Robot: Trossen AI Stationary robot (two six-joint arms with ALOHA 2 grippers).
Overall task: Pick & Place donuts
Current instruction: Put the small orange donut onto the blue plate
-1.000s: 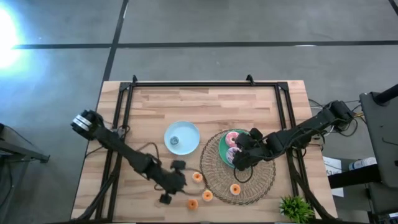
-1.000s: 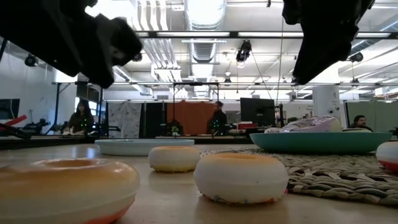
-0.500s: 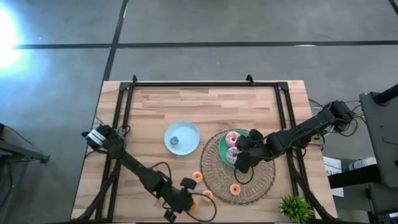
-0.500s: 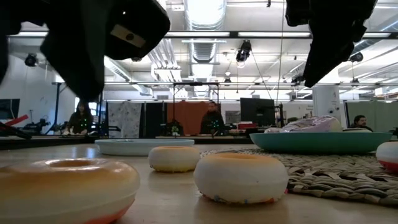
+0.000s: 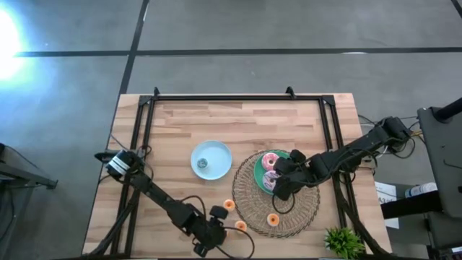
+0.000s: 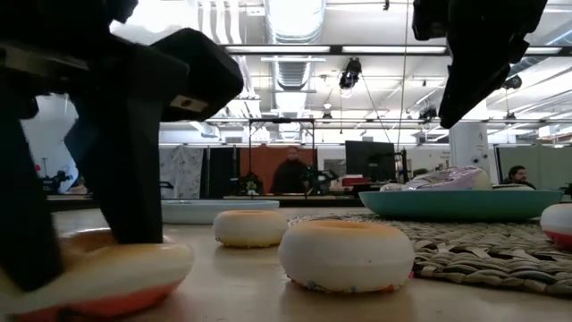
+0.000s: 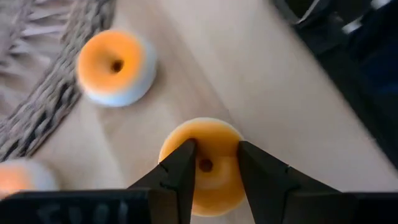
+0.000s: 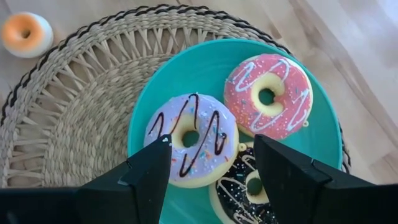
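Left gripper down at tabletop front edge, fingers straddling a mini orange donut, not yet closed on it. Right gripper open, hovering over green plate on wicker mat w/ lilac donut, pink donut, dark brown donut.

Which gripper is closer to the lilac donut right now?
Right. The right gripper hangs open just above the lilac donut on the green plate. The left gripper is at the table's front edge, fingers straddling a small orange donut.
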